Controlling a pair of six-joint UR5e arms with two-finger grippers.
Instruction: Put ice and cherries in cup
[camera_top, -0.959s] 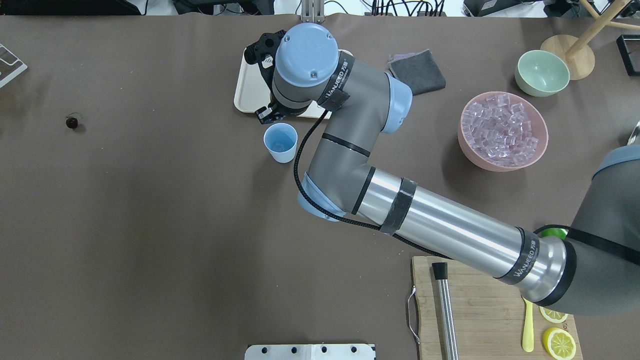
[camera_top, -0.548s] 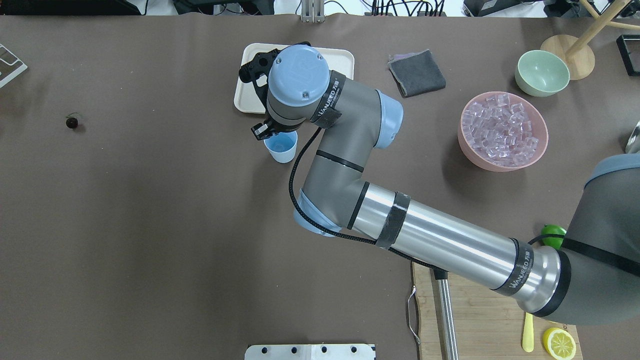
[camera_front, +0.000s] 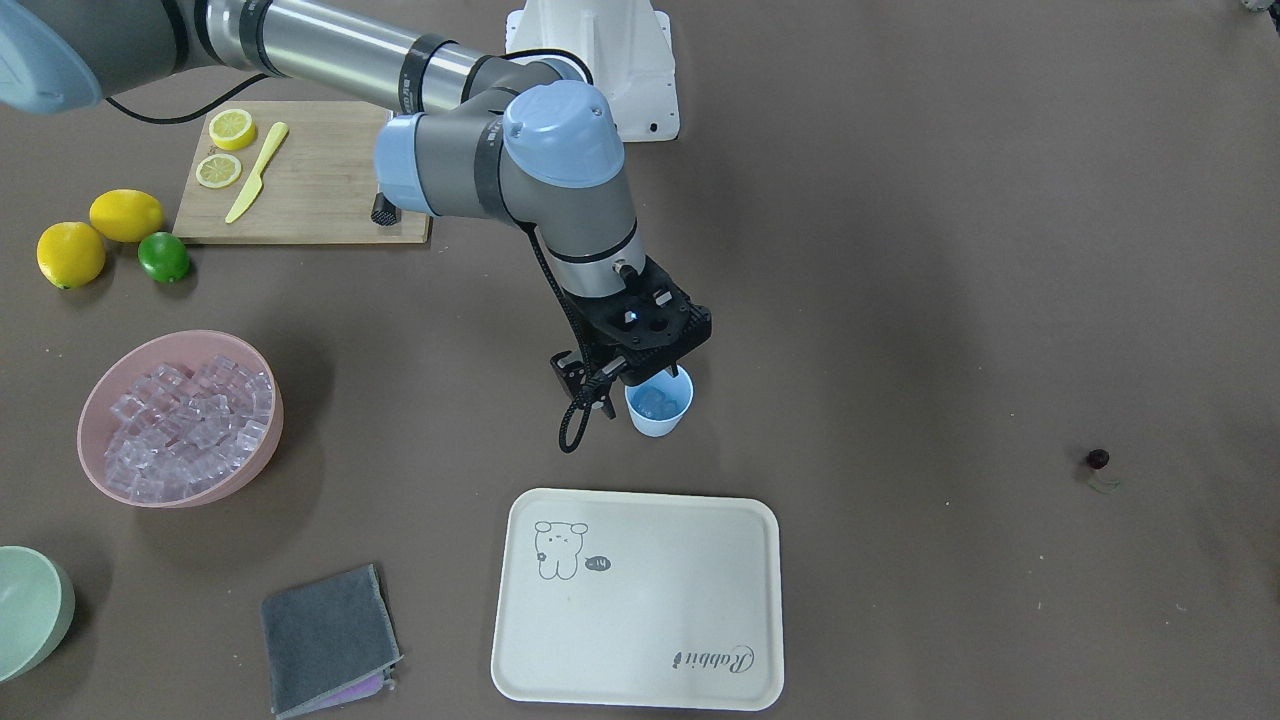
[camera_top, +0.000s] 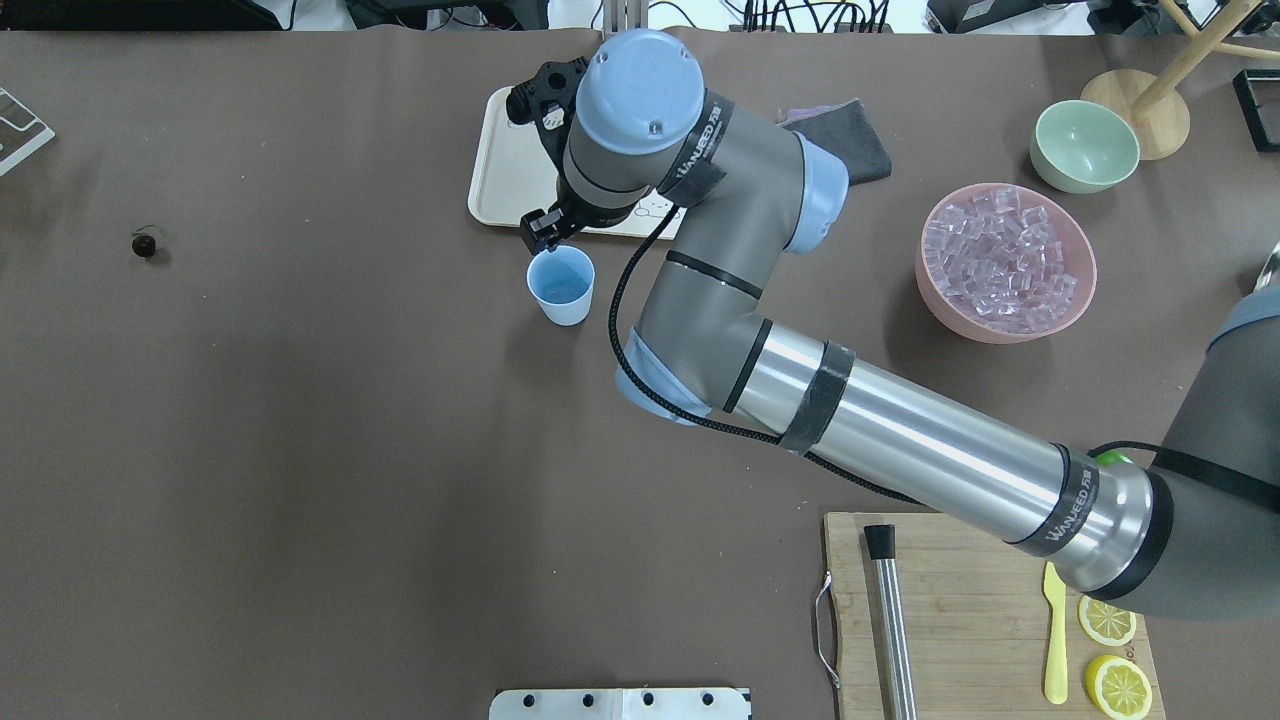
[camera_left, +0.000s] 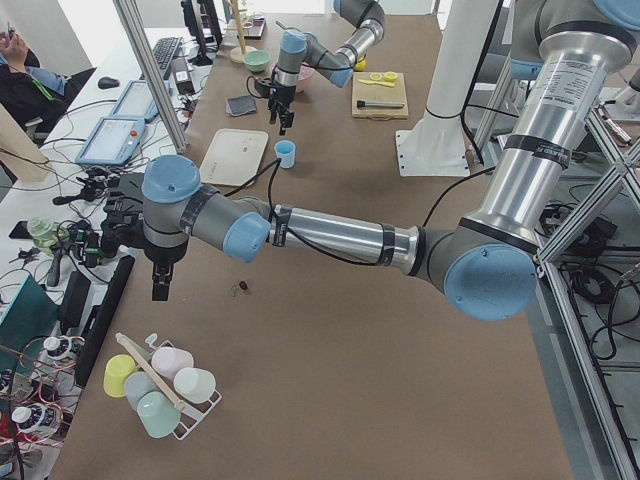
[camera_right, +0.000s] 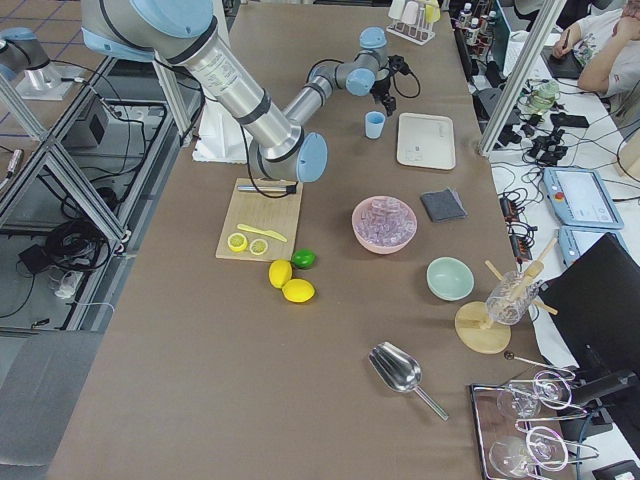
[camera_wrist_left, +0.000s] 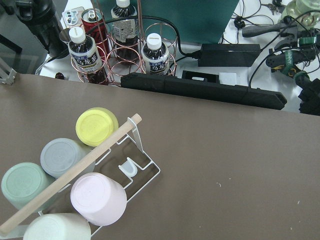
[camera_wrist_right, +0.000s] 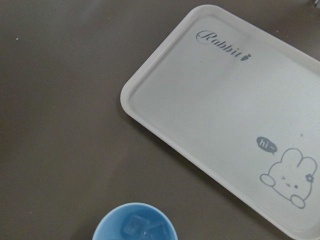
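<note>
1. Bench (camera_top: 300, 450): brown surface. Seen from overhead, a wide bare stretch runs from the cup (camera_top: 561, 285) leftward to the cherry (camera_top: 145, 244).
2. Right arm (camera_top: 900, 450): enters at the near right corner and passes above the far edge of the cutting board (camera_top: 960, 610). Its elbow bends just right of the cup.
3. Tray (camera_front: 640, 600): cream, flat, just beyond the cup on the far side. A narrow strip of bench separates the two edges.
4. Cutting board: wooden, at the near right edge of the bench. It carries a metal rod, a yellow knife and lemon slices.
5. Pink bowl (camera_front: 130, 365): right of the arm, well apart from the cup, heaped with ice (camera_front: 185, 415).
6. Right pincer (camera_front: 648, 372): hangs directly over the cup's mouth. Its fingers are opening and already well apart.
7. Left pincer (camera_left: 160, 285): hangs over the bench's left end, near the cherry. It shows only from the side, so I cannot tell its state.
8. Cup: light blue, upright, mid-bench. Bare bench lies to its left and near sides.
9. Cherry: dark, with a stem, lying alone at far left.
10. Ice: a few cubes lie in the cup's bottom.
</note>
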